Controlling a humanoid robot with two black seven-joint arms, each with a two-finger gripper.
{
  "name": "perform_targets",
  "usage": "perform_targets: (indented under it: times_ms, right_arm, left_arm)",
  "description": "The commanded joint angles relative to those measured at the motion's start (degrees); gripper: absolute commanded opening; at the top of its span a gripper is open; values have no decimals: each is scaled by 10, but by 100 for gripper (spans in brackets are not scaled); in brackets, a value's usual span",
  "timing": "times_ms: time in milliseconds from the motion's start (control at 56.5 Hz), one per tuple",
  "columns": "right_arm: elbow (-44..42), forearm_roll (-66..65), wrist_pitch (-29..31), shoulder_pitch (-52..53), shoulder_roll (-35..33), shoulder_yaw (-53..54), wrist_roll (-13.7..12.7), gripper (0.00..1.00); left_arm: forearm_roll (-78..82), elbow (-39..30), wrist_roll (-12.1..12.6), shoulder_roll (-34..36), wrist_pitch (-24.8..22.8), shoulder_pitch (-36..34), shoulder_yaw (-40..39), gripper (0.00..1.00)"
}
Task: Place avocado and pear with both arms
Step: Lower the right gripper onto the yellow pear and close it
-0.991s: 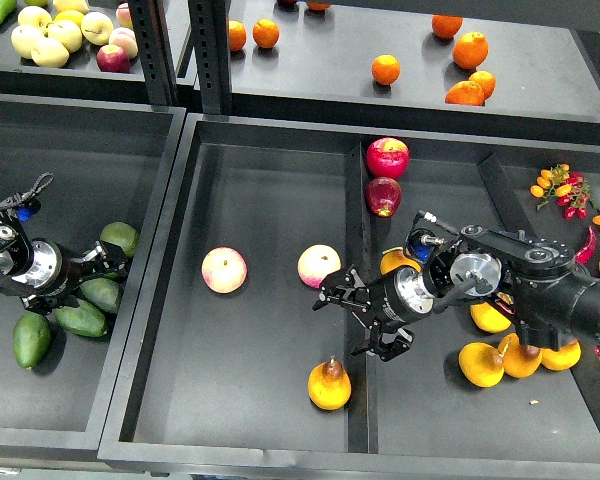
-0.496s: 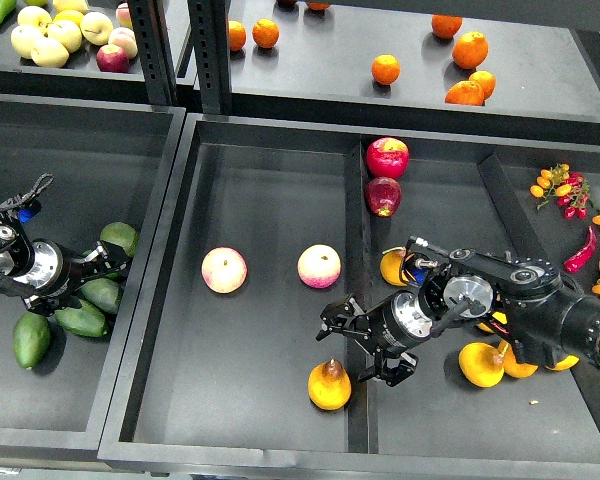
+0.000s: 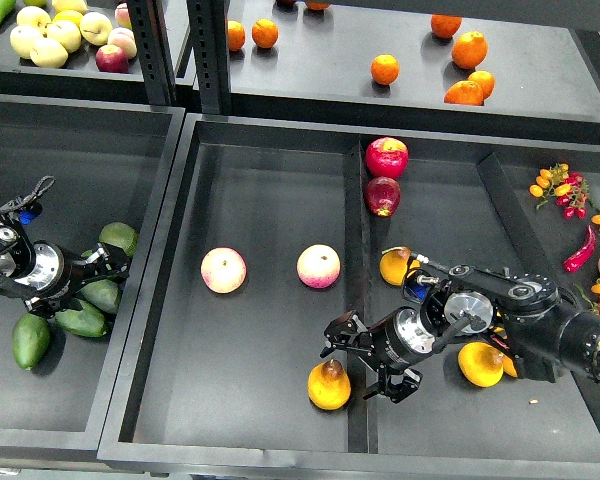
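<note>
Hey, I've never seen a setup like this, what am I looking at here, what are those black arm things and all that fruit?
This is one picture from a camera in a robot's head, looking down at dark trays of fruit. The two black arms are its own. The right gripper is open, its fingers beside an orange-yellow pear in the middle tray; it holds nothing yet. The left gripper reaches among the green avocados in the left tray; whether it grips one is unclear. Two pinkish apples lie in the middle tray, and oranges on the shelf above.

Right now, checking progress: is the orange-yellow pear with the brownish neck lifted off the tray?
No, the pear lies on the tray floor, right gripper open beside it.
</note>
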Motion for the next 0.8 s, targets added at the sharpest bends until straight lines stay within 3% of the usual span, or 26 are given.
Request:
perform_targets:
  times_ms: [0, 496, 602, 779]
  right_arm:
    - [-16, -3, 0, 0, 10, 4, 0, 100]
    - [-50, -8, 0, -23, 33, 35, 0, 96]
    - [-51, -7, 0, -28, 34, 41, 0, 91]
    - [-52, 10, 0, -34, 34, 49, 0, 72]
  left_arm:
    - [-1, 0, 0, 0, 0, 1, 0, 99]
    - [-3, -1, 0, 0, 0, 3, 0, 99]
    - [-3, -1, 0, -2, 0, 4, 0, 99]
    - [-3, -1, 0, -3, 0, 6, 0, 99]
